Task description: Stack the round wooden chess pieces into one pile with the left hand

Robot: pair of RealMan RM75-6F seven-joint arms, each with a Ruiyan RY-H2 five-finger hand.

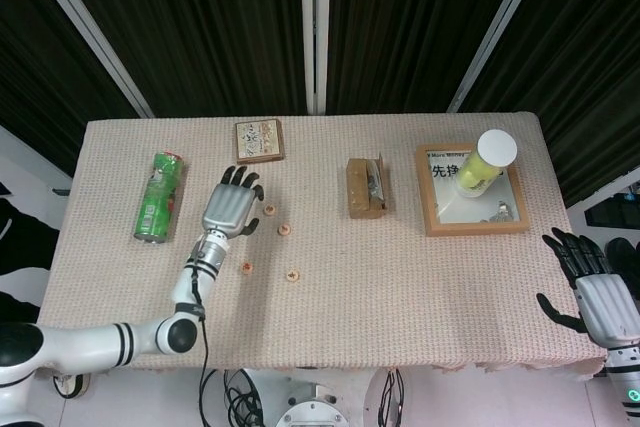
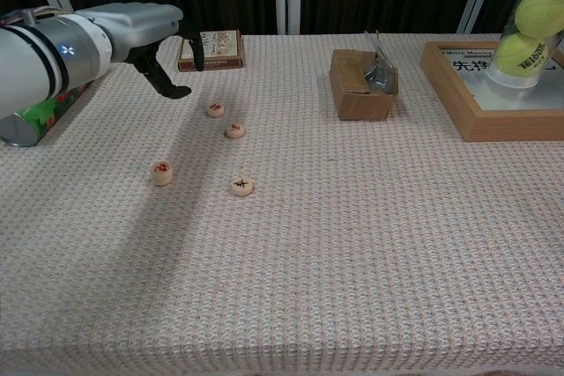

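Hovering left hand (image 2: 145, 28) above scattered chess pieces (image 2: 162, 173)

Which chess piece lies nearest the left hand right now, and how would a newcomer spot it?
Start at the green can lying on the table's left side, then move right past the raised left hand. Four round wooden pieces are scattered there; the farthest piece toward the curtain, just beside the fingers, is the one.

Left hand (image 1: 230, 206): above the table (image 1: 330, 327), fingers spread, holding nothing, beside the nearest chess piece (image 1: 269, 210).
Other pieces: one (image 1: 284, 230), one (image 1: 246, 268), one (image 1: 292, 275), all lying apart.
Right hand (image 1: 590, 282): off the table's right edge, fingers apart.
Green can (image 1: 158, 197): lying on its side, left of the left hand.
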